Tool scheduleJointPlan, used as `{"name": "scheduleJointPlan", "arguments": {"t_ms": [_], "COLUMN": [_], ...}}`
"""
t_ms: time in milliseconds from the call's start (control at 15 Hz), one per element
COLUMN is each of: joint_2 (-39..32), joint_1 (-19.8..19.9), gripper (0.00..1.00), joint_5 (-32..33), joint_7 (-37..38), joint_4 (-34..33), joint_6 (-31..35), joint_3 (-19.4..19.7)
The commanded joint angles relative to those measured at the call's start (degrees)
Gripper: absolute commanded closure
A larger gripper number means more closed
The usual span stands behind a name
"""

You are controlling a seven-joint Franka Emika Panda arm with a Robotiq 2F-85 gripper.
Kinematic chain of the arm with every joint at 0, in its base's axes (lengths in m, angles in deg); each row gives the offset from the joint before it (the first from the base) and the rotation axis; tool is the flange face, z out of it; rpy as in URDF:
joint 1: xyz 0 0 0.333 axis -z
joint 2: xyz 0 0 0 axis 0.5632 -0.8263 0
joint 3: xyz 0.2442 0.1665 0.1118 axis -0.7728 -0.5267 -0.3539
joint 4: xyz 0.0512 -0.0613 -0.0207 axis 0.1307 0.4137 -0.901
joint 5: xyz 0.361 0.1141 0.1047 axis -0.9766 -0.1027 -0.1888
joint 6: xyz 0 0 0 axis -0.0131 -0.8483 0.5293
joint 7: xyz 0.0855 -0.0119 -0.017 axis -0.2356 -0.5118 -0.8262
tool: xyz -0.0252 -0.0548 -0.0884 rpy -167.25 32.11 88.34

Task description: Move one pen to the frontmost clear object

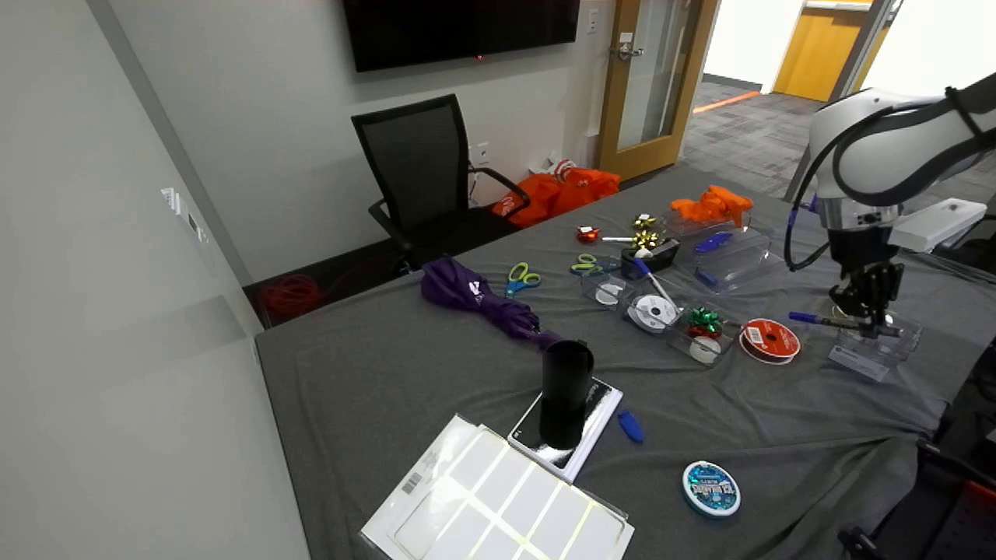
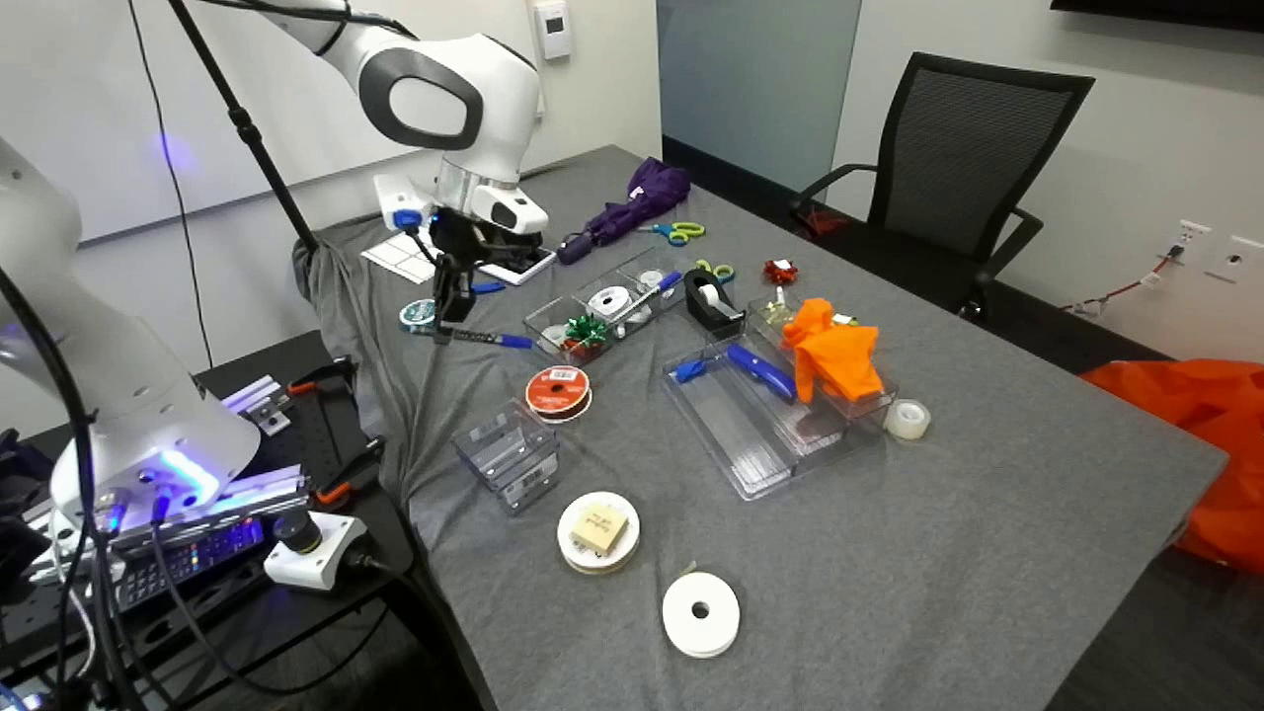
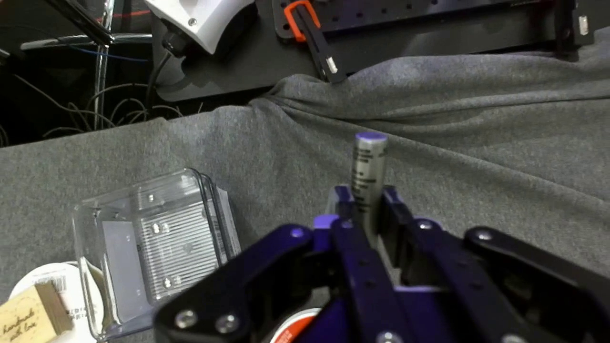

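1 blue-capped marker (image 2: pixel 482 337) clamped in gripper (image 3: pixel 367 197) over table (image 2: pixel 968 513), 1 clear plastic container (image 3: pixel 178 243) apart on table, 1 red ribbon spool (image 2: pixel 558 389) nearby, 1 wooden stamp (image 2: pixel 599 528) on white spool (image 2: pixel 566 530), 2 scissors (image 1: pixel 523 281), 1 purple umbrella (image 1: pixel 492 303)

A black, jointed two-fingered gripper (image 3: pixel 367 205) juts in from the bottom edge and pinches, from both sides, a slim silver cylindrical pen (image 3: pixel 367 166) with black print and a purple end; to its left, well apart, a clear, squarish plastic container (image 3: pixel 178 243) with a ribbed panel sits on creased grey cloth (image 3: pixel 500 200); at lower left, a pale wooden block (image 3: pixel 24 317) lettered "handmade with love" rests on a round white spool (image 3: pixel 47 272).
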Motion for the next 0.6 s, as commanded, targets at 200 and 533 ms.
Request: {"name": "scheduleJointPlan", "arguments": {"t_ms": [200, 533], "joint_2": [9.3, 10.4], "joint_1": [3.1, 5.8], "gripper": [0.96, 0.96], "joint_5": [1.7, 4.4], "joint_7": [-0.7, -5.6], "joint_4": [5.3, 4.4], "joint_6": [-3.0, -4.5], "joint_3": [2.4, 5.3]}}
